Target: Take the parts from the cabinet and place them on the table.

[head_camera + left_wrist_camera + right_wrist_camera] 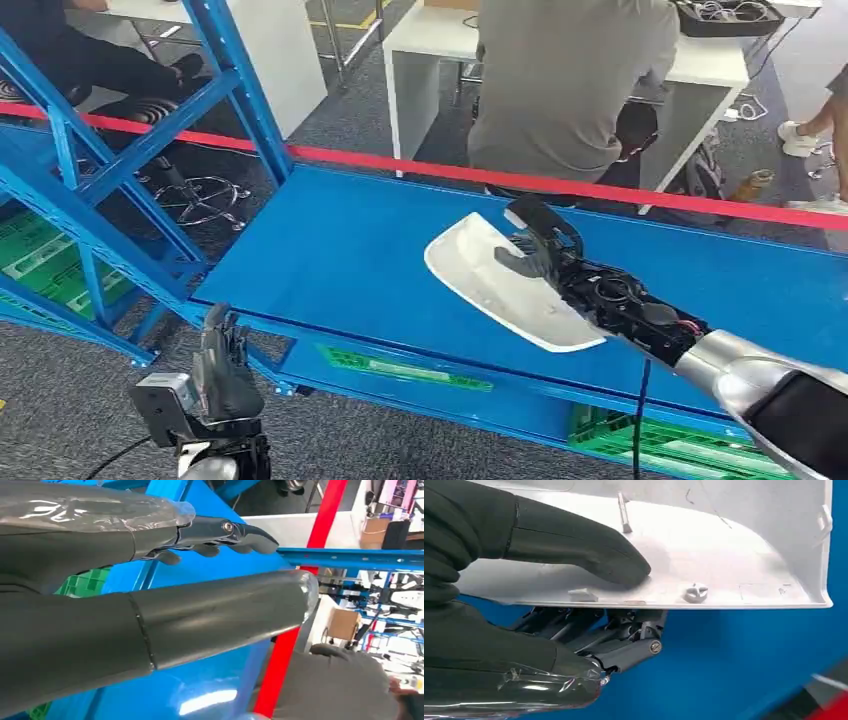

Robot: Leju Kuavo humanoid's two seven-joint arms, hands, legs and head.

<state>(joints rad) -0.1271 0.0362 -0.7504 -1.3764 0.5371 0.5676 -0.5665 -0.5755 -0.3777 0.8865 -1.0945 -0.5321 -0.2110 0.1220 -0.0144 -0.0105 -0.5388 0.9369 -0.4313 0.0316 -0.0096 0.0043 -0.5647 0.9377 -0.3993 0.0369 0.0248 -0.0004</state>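
The right hand (540, 250) pinches a white part (500, 285), thumb (589, 555) on its inner face and the other fingers (624, 645) beneath, holding it over the middle of the blue table (340, 250), toward its near edge. The left hand (222, 365) hangs off the table's near left corner, fingers together and holding nothing. A person (570, 80) sits beyond the far edge, behind a red tape (400, 165).

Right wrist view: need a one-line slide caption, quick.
Right hand grips the white plastic part, thumb on its inner face, fingers beneath, above the blue table.
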